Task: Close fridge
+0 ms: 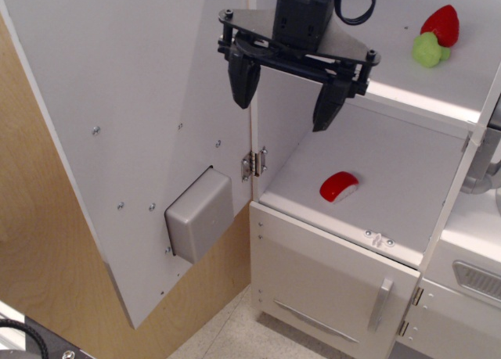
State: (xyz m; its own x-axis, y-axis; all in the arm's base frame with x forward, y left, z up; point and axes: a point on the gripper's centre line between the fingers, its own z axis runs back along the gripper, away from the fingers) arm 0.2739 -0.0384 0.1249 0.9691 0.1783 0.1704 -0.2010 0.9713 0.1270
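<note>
The fridge (407, 163) stands at the right with its large door (133, 116) swung fully open to the left, so nothing of the closing is done, and the gripper (286, 101) hovers above the hinge, fingers wide and empty.

toy kitchen – white fridge (156, 124), plastic strawberry (442, 23) on shelf.

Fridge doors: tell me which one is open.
The large upper door, swung wide left with its grey box showing; the lower door with the silver handle sits shut.
</note>
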